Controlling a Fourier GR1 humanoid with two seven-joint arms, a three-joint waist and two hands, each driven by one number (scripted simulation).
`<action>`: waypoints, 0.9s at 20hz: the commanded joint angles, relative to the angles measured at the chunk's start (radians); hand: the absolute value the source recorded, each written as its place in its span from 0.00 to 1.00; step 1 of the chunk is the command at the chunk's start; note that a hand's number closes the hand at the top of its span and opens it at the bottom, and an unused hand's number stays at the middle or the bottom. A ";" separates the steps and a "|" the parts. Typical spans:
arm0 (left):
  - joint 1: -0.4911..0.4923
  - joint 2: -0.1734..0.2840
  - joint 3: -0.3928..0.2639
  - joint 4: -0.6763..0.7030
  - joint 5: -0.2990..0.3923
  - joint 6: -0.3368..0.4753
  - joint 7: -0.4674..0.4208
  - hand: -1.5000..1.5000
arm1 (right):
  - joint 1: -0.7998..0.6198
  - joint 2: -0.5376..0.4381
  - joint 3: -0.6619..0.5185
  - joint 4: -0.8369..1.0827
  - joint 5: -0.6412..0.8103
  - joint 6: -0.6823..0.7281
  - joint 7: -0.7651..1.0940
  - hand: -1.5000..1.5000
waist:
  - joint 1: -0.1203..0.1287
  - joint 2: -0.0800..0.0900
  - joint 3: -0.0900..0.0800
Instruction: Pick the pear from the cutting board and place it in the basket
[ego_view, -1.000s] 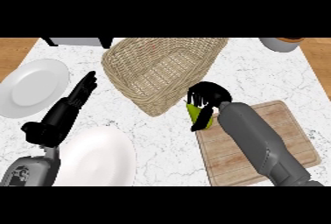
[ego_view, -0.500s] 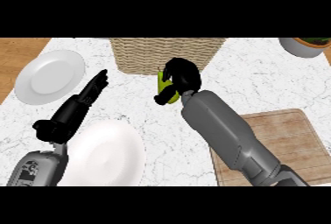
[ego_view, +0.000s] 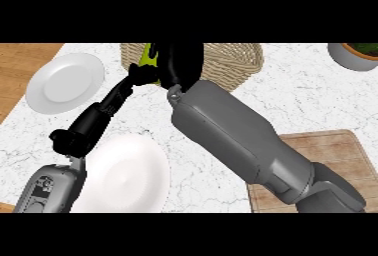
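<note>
Right hand: fingers curled round the pear, held over the basket rim. Left hand: fingers straight, holding nothing, above the tabletop between two plates. Cutting board: at right.

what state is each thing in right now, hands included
pear: held in the right hand, lifted over the basket's near rim
right hand: curled round the pear
left hand: open, fingers straight, holding nothing
basket: upright on the counter, inside mostly hidden
cutting board: flat on the counter, nothing on its visible part
near plate: flat, bare
far plate: flat, bare
</note>
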 joint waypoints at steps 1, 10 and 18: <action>-0.011 -0.010 -0.009 0.008 -0.011 0.007 -0.001 0.50 | -0.119 0.004 0.068 -0.002 0.039 -0.112 0.243 1.00 | -0.001 0.001 -0.002; -0.043 -0.014 0.009 0.026 -0.011 0.022 0.021 0.50 | -0.313 0.004 0.128 0.114 0.096 -0.034 0.483 1.00 | -0.040 0.009 -0.001; 0.002 -0.002 0.006 0.001 -0.035 0.028 -0.020 0.50 | -0.418 0.004 0.098 0.296 0.159 -0.065 0.543 1.00 | -0.049 0.020 0.000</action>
